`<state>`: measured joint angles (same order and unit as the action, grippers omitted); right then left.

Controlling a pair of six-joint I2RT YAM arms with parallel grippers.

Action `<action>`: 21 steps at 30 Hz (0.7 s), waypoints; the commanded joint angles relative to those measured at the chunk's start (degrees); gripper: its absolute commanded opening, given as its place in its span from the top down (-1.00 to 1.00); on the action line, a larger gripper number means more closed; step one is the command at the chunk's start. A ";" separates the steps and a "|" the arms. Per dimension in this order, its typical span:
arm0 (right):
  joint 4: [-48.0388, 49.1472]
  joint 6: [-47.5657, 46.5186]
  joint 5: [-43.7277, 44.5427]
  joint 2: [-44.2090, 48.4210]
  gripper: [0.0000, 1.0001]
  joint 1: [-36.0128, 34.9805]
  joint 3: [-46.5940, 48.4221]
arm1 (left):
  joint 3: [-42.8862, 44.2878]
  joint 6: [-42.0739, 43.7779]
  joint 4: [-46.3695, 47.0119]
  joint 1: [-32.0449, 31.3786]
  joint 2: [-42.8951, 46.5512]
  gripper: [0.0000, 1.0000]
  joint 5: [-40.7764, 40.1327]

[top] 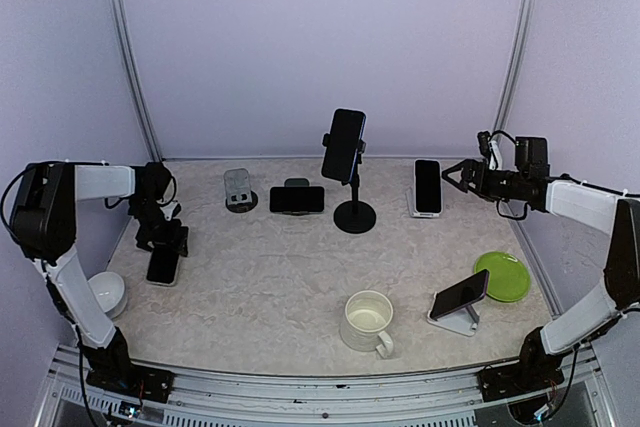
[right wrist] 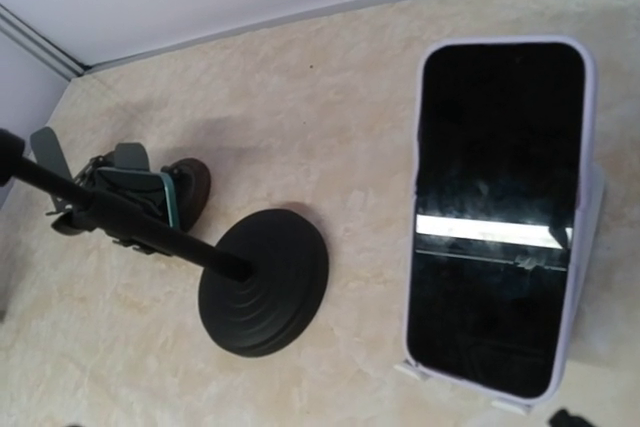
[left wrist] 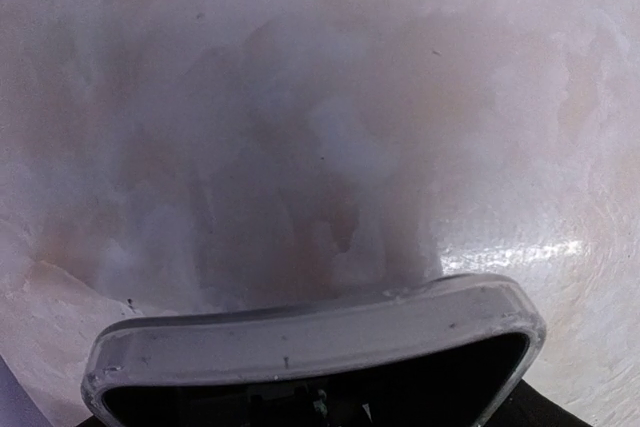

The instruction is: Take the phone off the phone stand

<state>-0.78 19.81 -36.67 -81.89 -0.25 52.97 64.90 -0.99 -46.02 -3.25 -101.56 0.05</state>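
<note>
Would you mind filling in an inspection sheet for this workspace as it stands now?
Surface: marbled table, no spills seen.
Job's things: four phones on stands: clamped phone, landscape phone, upright phone, tilted phone. The flat phone is held by the left gripper, down at the table. The grey stand is empty.
Clutter: mug, green plate, white bowl.
Grippers: left gripper, jaws hidden; right gripper, jaws open, beside the upright phone.
Cables: black loops on the right arm, off the table.
Surroundings: lavender walls, metal rails.
</note>
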 commanded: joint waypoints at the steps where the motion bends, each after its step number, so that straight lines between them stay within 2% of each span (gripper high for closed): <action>1: 1.85 -0.57 -1.47 -0.49 -1.00 0.69 -0.03 | -0.05 1.67 1.69 1.28 2.54 -0.28 -1.81; 15: 1.72 -0.06 -0.04 2.27 -1.00 0.69 -2.17 | 1.17 1.83 3.09 1.05 -2.62 -0.48 -3.26; 21: 1.67 -0.16 0.10 2.62 -1.00 0.69 -2.52 | 1.94 0.98 3.08 0.31 -3.90 -0.76 -6.01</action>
<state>-0.10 19.79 -36.97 -80.88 -0.25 51.18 65.06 0.27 -43.55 -2.44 -104.36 -3.36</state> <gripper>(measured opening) 0.999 0.843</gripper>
